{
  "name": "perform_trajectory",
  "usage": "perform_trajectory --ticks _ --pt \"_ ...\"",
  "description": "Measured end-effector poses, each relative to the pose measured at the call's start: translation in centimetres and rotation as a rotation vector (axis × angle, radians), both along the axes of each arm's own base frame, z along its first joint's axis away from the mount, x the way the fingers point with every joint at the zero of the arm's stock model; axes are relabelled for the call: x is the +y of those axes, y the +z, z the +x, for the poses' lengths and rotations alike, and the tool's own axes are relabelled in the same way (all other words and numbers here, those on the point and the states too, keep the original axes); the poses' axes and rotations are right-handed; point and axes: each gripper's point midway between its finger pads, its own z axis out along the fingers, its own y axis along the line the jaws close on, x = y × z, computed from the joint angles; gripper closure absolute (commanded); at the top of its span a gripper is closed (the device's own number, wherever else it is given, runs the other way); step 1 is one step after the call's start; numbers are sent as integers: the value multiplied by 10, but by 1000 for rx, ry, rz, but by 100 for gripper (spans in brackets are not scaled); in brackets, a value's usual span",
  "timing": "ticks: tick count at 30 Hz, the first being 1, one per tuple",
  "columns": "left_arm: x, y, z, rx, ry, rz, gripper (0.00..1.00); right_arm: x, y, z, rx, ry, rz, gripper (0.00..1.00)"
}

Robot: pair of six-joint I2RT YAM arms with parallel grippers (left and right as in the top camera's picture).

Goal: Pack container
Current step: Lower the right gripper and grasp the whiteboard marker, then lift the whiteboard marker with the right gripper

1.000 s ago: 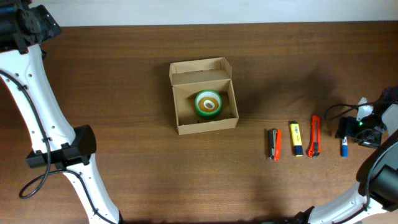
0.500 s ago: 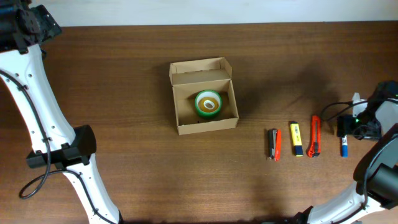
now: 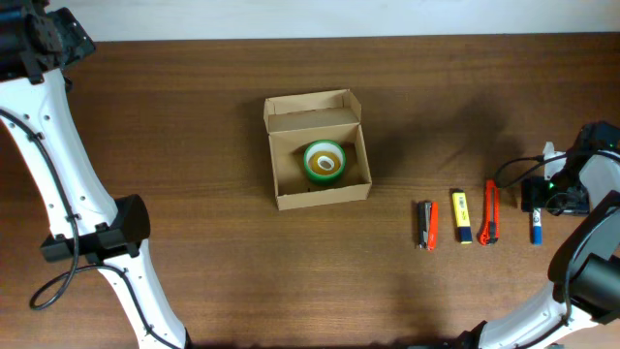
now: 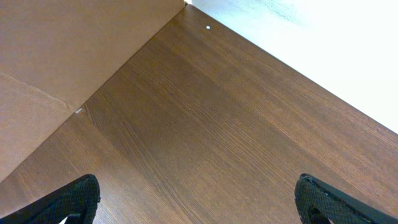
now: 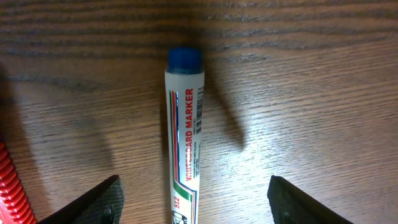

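Note:
The container is a light-brown cardboard box in the middle of the table, its lid flap folded back. A green tape roll lies inside it. At the far right, a white whiteboard marker with a blue cap lies flat on the wood, also seen from overhead as the marker. My right gripper is low over the marker and open. Its fingers straddle the barrel without touching it. My left gripper is open over bare wood, with nothing between its fingers.
Left of the marker lie a red cutter, a yellow item and a black-and-red tool in a row. The cutter's edge shows beside my right gripper's left finger. A light-brown panel borders the table near my left gripper.
My right gripper has shifted a little over the marker and narrowed slightly. The marker, the box and the left arm have not moved.

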Motion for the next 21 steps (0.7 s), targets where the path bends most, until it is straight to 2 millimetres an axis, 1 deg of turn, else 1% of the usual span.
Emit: perform_trajectory --ticks 7,9,10,12,13,17,21 --pt "0 0 0 0 0 0 0 2 -11 -3 25 -25 23 29" --pt "0 0 0 0 0 0 0 2 -11 -2 22 -28 23 40" --pt "0 0 0 0 0 0 0 2 -11 -2 22 -25 23 48" --pt "0 0 0 0 0 0 0 3 -12 -2 20 -36 27 75" --pt "0 0 0 0 0 0 0 3 -12 -2 21 -31 28 78" --pt "0 0 0 0 0 0 0 3 -12 -2 19 -36 30 78" --pt "0 0 0 0 0 0 0 4 -12 -1 18 -35 34 83"
